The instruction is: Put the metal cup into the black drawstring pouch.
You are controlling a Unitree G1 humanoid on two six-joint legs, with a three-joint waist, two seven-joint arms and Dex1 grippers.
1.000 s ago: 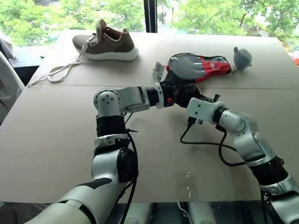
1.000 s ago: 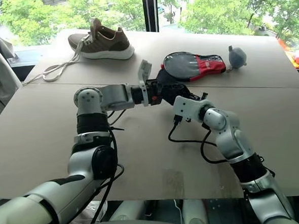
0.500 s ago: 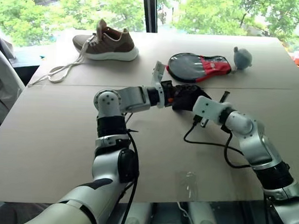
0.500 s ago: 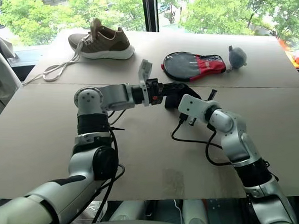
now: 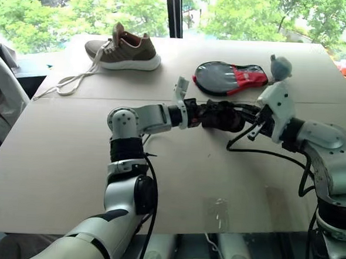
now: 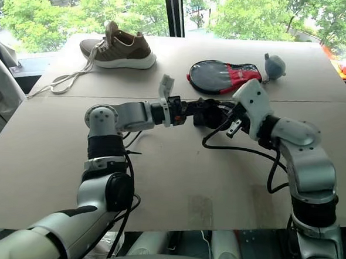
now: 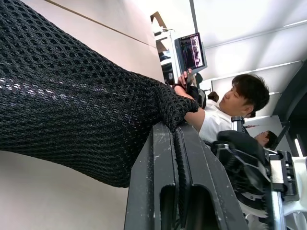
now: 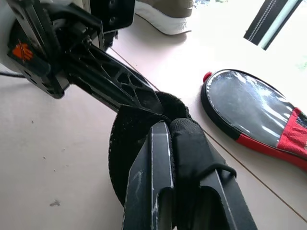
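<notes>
Above the cardboard table (image 5: 54, 157), both grippers pinch the black drawstring pouch (image 5: 221, 116) between them. Left gripper (image 7: 178, 143) and right gripper (image 8: 169, 129) are each clamped tight on its mesh fabric.

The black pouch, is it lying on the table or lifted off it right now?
Lifted: the black drawstring pouch hangs above the table, pinched between the left gripper and the right gripper.

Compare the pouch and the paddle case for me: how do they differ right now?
The pouch is all-black mesh, lifted between both grippers; the paddle case is black and red with a clear panel. The pouch is soft and bunched; the case lies flat on the table, untouched. Both are largely black.
</notes>
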